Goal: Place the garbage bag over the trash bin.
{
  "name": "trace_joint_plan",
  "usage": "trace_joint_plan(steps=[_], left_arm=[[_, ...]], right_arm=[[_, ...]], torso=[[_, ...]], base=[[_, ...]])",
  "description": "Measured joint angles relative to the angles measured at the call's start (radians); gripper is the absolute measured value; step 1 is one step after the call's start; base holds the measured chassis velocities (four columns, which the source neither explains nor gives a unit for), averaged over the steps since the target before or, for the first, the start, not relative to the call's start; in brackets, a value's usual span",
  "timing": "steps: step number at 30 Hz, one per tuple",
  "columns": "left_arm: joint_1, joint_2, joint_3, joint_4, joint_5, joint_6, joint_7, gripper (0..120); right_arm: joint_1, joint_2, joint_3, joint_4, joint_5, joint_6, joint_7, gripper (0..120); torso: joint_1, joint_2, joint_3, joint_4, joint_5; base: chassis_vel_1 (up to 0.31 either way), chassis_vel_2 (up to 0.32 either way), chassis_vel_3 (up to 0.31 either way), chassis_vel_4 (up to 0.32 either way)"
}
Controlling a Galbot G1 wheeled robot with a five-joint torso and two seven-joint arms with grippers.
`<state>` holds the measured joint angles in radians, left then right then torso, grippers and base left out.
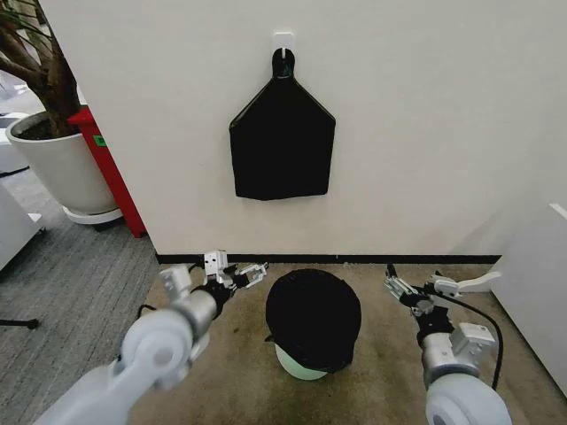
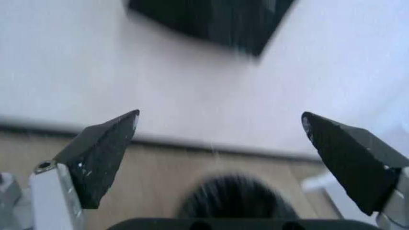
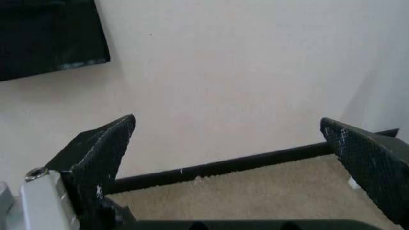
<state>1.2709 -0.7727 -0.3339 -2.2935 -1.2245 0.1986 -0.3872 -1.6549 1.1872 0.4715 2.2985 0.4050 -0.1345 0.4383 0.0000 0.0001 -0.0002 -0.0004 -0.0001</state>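
The black garbage bag (image 1: 312, 314) is draped over the trash bin (image 1: 298, 365) on the tan carpet, and just the bin's pale lower part shows beneath the film. My left gripper (image 1: 241, 275) hovers open a little to the left of the covered bin, holding nothing. To the right of the bin my right gripper (image 1: 401, 287) is open too and apart from it. In the left wrist view the open left gripper (image 2: 219, 115) has the bag (image 2: 234, 199) blurred below it. The right wrist view has the right gripper (image 3: 227, 120) open, facing the wall.
A flat black bundle (image 1: 282, 142) hangs from a white hook on the wall (image 1: 425, 133) right behind the bin. A large white plant pot (image 1: 58, 168) and a red stand (image 1: 111, 168) sit at the far left. A white panel (image 1: 536, 292) borders the right.
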Motion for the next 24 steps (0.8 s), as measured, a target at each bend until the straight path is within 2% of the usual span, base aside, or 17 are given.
trace_joint_plan(steps=[2, 4, 5, 6, 7, 9, 12, 13, 14, 16, 17, 20, 23, 24], left_arm=[[0.089, 0.010, -0.127, 0.007, 0.062, -0.031, 0.116, 100], [0.198, 0.014, -0.276, 0.042, 0.170, -0.107, 0.266, 100], [0.218, 0.014, -0.300, 0.050, 0.190, -0.122, 0.288, 100], [0.300, 0.006, -0.391, 0.084, 0.259, -0.179, 0.371, 100], [0.300, 0.006, -0.391, 0.084, 0.259, -0.179, 0.371, 100], [0.447, -0.032, -0.556, 0.122, 0.320, -0.254, 0.487, 100], [0.596, -0.110, -0.708, 0.126, 0.391, -0.321, 0.584, 100], [0.616, -0.124, -0.722, 0.125, 0.404, -0.331, 0.597, 100], [0.680, -0.173, -0.753, 0.111, 0.445, -0.355, 0.627, 100], [0.702, -0.192, -0.759, 0.103, 0.457, -0.362, 0.634, 100], [0.796, -0.287, -0.765, 0.052, 0.503, -0.378, 0.646, 100], [0.870, -0.424, -0.722, -0.023, 0.591, -0.411, 0.651, 100], [0.887, -0.492, -0.679, -0.064, 0.642, -0.426, 0.648, 100], [0.887, -0.492, -0.679, -0.064, 0.642, -0.426, 0.648, 100]], right_arm=[[-0.039, 0.003, 0.004, 0.006, -0.017, 0.021, -0.013, 100], [-0.095, 0.003, 0.015, 0.009, -0.044, 0.065, -0.040, 100], [-0.107, 0.003, 0.019, 0.009, -0.049, 0.076, -0.049, 100], [-0.137, 0.006, 0.035, 0.003, -0.063, 0.111, -0.081, 100], [-0.137, 0.006, 0.035, 0.003, -0.063, 0.111, -0.081, 100], [-0.189, 0.023, 0.077, -0.027, -0.086, 0.189, -0.152, 100], [-0.238, 0.056, 0.126, -0.027, -0.082, 0.237, -0.242, 100], [-0.243, 0.061, 0.130, -0.023, -0.079, 0.240, -0.252, 100], [-0.255, 0.075, 0.139, -0.011, -0.072, 0.247, -0.281, 100], [-0.258, 0.081, 0.142, -0.007, -0.070, 0.247, -0.289, 100], [-0.262, 0.110, 0.149, 0.018, -0.071, 0.247, -0.314, 100], [-0.263, 0.147, 0.149, 0.054, -0.076, 0.243, -0.333, 100], [-0.269, 0.169, 0.147, 0.064, -0.092, 0.248, -0.342, 100], [-0.269, 0.169, 0.147, 0.064, -0.092, 0.248, -0.342, 100]], torso=[[0.000, 0.000, 0.000, 0.0004, -0.0002], [0.000, 0.000, 0.000, 0.0004, -0.0001], [0.000, 0.000, 0.000, 0.0003, -0.0001], [0.000, 0.000, 0.000, -0.0001, -0.0001], [0.000, 0.000, 0.000, -0.0001, -0.0001], [0.000, 0.000, 0.000, 0.0005, -0.0007], [0.000, 0.000, 0.000, 0.0003, -0.0001], [0.000, 0.000, 0.000, 0.0002, -0.0002], [0.000, 0.000, 0.000, -0.0003, -0.0003], [0.000, 0.000, 0.000, -0.0002, -0.0003], [0.000, 0.000, 0.000, 0.0007, -0.0002], [0.000, 0.000, 0.000, 0.0010, 0.0003], [0.000, 0.000, 0.000, 0.0004, 0.0002], [0.000, 0.000, 0.000, 0.0004, 0.0002]], base=[[0.000, 0.000, 0.000, 0.000], [0.000, 0.000, 0.000, 0.000], [0.000, 0.000, 0.000, 0.000], [0.000, 0.000, 0.000, 0.000], [0.000, 0.000, 0.000, 0.000], [0.000, 0.000, 0.000, 0.000], [0.000, 0.000, 0.000, 0.000], [0.000, 0.000, 0.000, 0.000], [0.000, 0.000, 0.000, 0.000], [0.000, 0.000, 0.000, 0.000], [0.000, 0.000, 0.000, 0.000], [0.000, 0.000, 0.000, 0.000], [0.000, 0.000, 0.000, 0.000], [0.000, 0.000, 0.000, 0.000]])
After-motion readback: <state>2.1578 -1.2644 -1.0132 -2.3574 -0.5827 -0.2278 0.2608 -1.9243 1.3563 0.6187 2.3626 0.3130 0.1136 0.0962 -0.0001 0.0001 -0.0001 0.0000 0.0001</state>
